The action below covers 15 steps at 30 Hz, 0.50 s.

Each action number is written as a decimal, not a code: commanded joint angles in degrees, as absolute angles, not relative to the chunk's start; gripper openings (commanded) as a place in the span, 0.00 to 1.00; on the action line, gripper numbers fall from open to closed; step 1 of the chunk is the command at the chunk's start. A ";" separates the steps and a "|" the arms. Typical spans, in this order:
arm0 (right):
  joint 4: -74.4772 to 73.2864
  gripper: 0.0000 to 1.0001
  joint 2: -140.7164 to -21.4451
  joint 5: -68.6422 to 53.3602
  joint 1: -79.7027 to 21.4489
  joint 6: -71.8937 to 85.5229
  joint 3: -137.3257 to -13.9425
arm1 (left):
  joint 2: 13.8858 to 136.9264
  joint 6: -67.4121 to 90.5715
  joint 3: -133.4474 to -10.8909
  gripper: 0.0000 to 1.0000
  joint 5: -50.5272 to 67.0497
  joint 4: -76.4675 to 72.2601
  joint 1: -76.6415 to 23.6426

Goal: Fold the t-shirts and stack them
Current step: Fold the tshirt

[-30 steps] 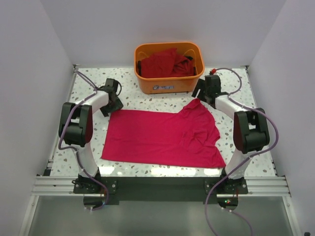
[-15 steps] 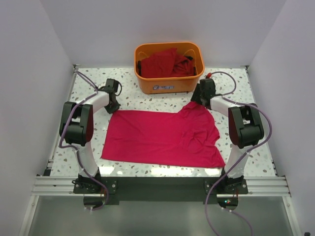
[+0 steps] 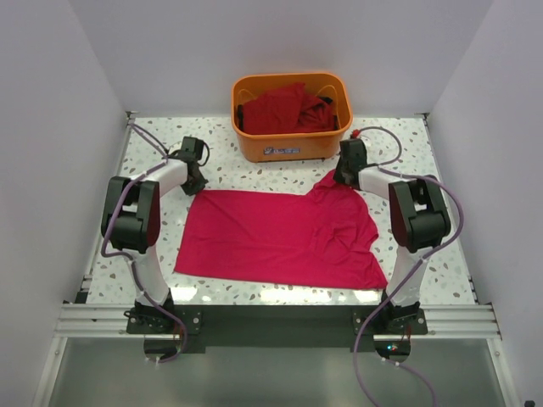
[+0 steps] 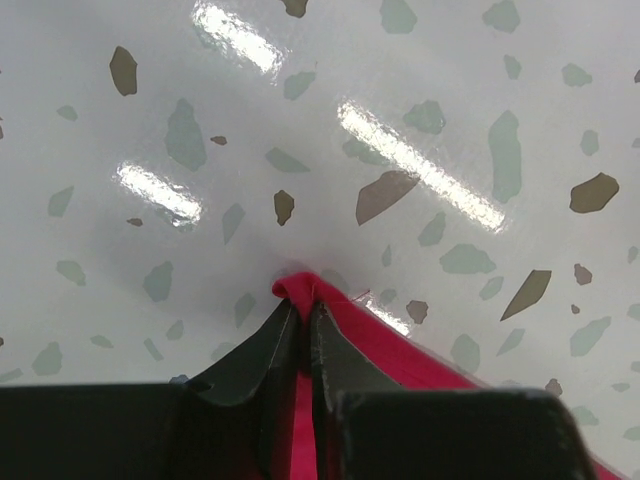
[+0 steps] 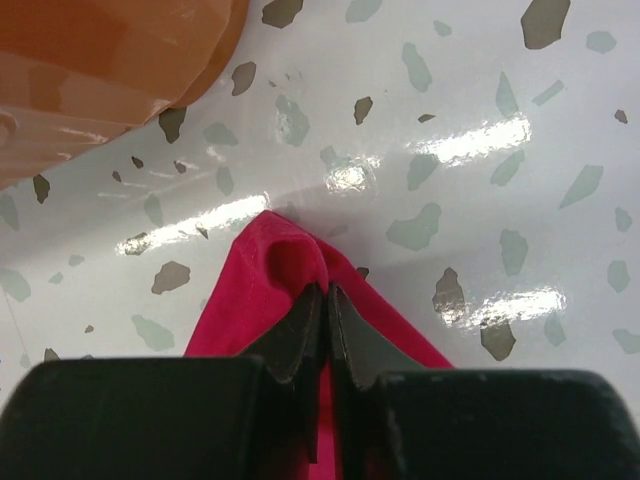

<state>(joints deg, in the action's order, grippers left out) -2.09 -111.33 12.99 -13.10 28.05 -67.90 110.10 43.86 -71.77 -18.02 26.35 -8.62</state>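
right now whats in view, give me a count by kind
bright red shirt, spread flat: 1
orange basket: 1
dark red cloth heaped in the basket: 1 heap, number of shirts cannot be told
grippers: 2, left gripper and right gripper, each shut on a far corner of the bright red shirt
total: 5

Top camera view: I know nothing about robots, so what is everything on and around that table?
crimson t-shirt: one, bright pinkish-red, spread flat mid-table
darker t-shirts: heap, count unclear, dark red, inside basket
basket: one, orange, table's far edge
table: one, white with grey flecks
left arm: one, white and black, left side
right arm: one, white and black, right side
left gripper: one, black, shut on crimson t-shirt's far-left corner
right gripper: one, black, shut on its far-right corner
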 commanded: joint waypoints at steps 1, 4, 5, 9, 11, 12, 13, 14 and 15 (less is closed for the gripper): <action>-1.67 0.05 -106.97 15.38 -13.54 25.67 -69.08 | 108.99 43.07 -70.31 0.13 -15.38 27.16 -8.26; -2.20 0.02 -103.37 16.70 -14.15 23.91 -67.59 | 107.41 42.54 -70.14 0.13 -14.68 27.07 -8.26; -2.20 0.02 -102.05 16.87 -14.32 23.12 -66.11 | 106.45 42.54 -69.79 0.13 -14.59 27.07 -8.26; -2.90 0.00 -96.08 16.79 -14.50 22.41 -62.06 | 103.10 41.66 -67.68 0.13 -12.92 25.67 -8.35; -3.86 0.00 -92.21 16.52 -14.68 22.41 -59.08 | 100.74 41.66 -65.84 0.13 -12.66 25.40 -8.35; -4.04 0.00 -90.72 16.18 -14.76 22.41 -58.02 | 99.85 41.75 -65.05 0.13 -12.48 25.23 -8.35; -4.74 0.00 -88.09 16.35 -14.68 22.76 -56.88 | 98.02 41.66 -64.34 0.13 -12.22 24.88 -8.35; -5.18 0.00 -86.50 16.35 -14.76 22.94 -54.78 | 97.04 41.66 -62.77 0.13 -12.04 24.26 -8.35; -5.88 0.00 -85.09 16.26 -14.85 23.20 -53.89 | 96.25 41.49 -62.14 0.13 -11.95 24.08 -8.35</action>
